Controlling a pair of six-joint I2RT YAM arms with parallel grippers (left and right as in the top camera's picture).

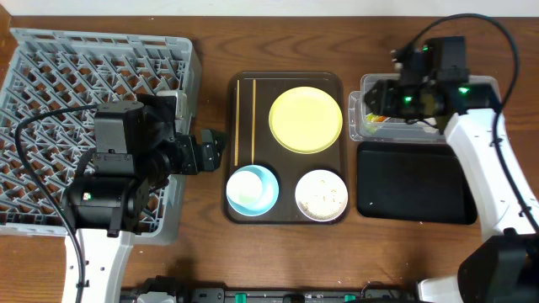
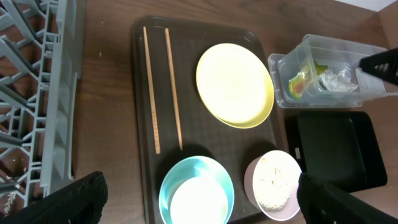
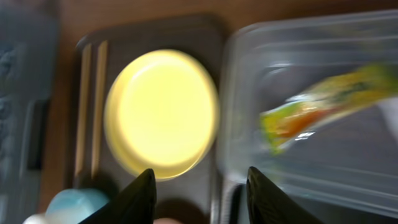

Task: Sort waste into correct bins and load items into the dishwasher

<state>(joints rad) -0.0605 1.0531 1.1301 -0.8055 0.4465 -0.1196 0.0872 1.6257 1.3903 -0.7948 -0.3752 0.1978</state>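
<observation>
Currently, left tool point(image 1: 217, 151): open, fingers point(image 2: 84, 196) spread wide, gripping nothing; hangs over the counter point(image 1: 210, 50) between dish rack and brown tray, at the tray's 9 o'clock.
right tool point(image 3: 200, 177): open, gripping nothing; hangs above the clear tub.
clear tub point(image 1: 364, 118): 2 o'clock on the counter, just beside the brown tray.
snack wrapper point(image 3: 323, 102): green-and-orange, lying inside the clear tub.
tissue point(image 2: 339, 79): crumpled, white, inside the same tub, touching the wrapper.
black tray point(image 1: 413, 181): 6 o'clock of the clear tub, close against it.
brown tray point(image 1: 261, 101): counter centre.
chopsticks point(image 1: 238, 118): two, parallel and apart, along the tray's 9 to 11 o'clock side.
yellow plate point(image 1: 306, 119): 1 o'clock on the brown tray.
blue bowl point(image 1: 253, 189): 7 o'clock on the brown tray.
white cup point(image 2: 198, 200): seated inside the blue bowl.
white bowl point(image 1: 322, 195): 5 o'clock on the brown tray.
rice scraps point(image 2: 273, 180): inside the white bowl.
dish rack point(image 1: 50, 93): grey, 9 o'clock on the counter.
</observation>
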